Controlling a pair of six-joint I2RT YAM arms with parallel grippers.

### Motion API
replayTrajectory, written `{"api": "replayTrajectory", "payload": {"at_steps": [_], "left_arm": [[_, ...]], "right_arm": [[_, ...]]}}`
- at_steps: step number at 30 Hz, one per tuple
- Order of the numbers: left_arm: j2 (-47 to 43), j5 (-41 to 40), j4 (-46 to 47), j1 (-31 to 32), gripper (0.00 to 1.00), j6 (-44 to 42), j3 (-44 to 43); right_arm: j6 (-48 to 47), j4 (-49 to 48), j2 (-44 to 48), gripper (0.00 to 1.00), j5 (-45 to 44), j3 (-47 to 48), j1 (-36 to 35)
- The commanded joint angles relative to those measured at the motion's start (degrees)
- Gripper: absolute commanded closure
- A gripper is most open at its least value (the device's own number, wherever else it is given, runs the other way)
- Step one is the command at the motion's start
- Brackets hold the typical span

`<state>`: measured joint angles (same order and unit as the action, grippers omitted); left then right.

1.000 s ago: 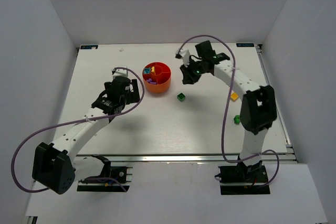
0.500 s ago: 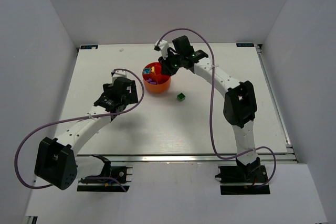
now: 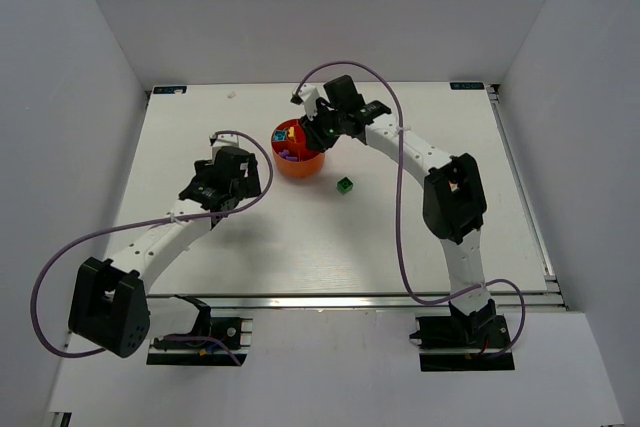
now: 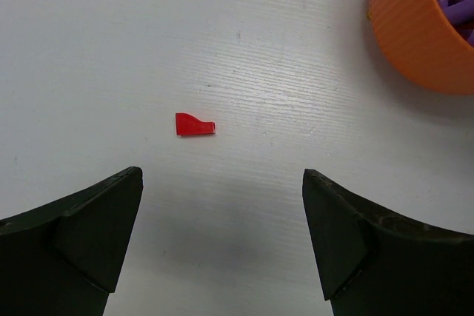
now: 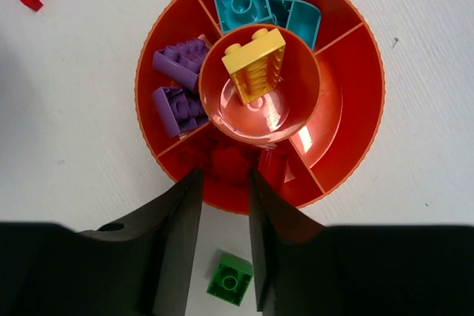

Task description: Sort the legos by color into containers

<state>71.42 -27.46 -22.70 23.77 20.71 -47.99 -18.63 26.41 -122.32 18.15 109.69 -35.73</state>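
"From above, where was the bowl (image 3: 298, 150)?"

"Near the middle of the worktop's (image 3: 300, 237) far edge, under the right end effector (image 3: 318, 132). A green lego (image 3: 345, 184) lay just beside it."

"Left wrist?"

"The left end effector (image 4: 222, 234) gaped wide and empty, with a red lego (image 4: 195, 124) on the worktop before it."

"Right wrist?"

"Jaws slightly parted, holding nothing. A yellow lego (image 5: 255, 64) lay in the central cup (image 5: 259, 116)."

White faintly grained surface (image 3: 330, 247), plain pale grey back wall (image 3: 320, 7), matching left wall (image 3: 60, 147) and right wall (image 3: 590, 147) closing it in, metal rail (image 3: 340, 299) along the near edge, soft even light, faint blurred shadows
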Motion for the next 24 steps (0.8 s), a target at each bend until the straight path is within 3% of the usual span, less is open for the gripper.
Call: {"api": "replayTrajectory", "payload": {"at_steps": [1, 6, 9, 13, 14, 15, 18, 19, 24], "left_arm": [[-0.23, 1.27, 0.11, -1.00, 0.02, 0.73, 0.00], [0.74, 2.94, 0.46, -1.53, 0.02, 1.26, -0.09], [1.70, 4.17, 0.37, -2.15, 0.02, 2.05, -0.26], [4.60, 5.05, -1.03, -4.07, 0.05, 7.47, -1.58], [5.65, 4.96, -3.47, -4.08, 0.08, 9.07, -2.28], [6.62, 4.44, -4.88, -4.78, 0.19, 11.17, -4.03], [11.63, 5.57, -8.58, -6.36, 0.26, 16.72, -6.93], [13.73, 6.19, -8.85, -7.24, 0.26, 17.34, -7.64], [19.28, 8.12, -11.49, -9.70, 0.15, 17.35, -11.86]], "right_arm": [[-0.26, -1.98, -0.63, 0.62, -1.18, -0.35, -0.40], [-0.44, -2.07, -0.81, 0.46, -1.98, -0.09, -0.57], [-0.18, -1.37, 0.15, 0.47, -1.81, 0.08, -0.31], [1.05, -2.50, 7.52, 0.66, -1.19, -4.12, 0.21], [2.53, -3.29, 9.80, 0.76, -1.19, -6.22, 1.00], [3.42, -5.39, 14.78, 0.81, -0.67, -11.11, 1.18], [7.81, -8.91, 25.41, 0.85, 3.37, -22.18, 3.64], [8.61, -9.18, 28.25, 0.84, 4.95, -24.76, 4.34], [10.02, -10.24, 44.41, 0.43, 11.03, -36.98, 9.35]]}}
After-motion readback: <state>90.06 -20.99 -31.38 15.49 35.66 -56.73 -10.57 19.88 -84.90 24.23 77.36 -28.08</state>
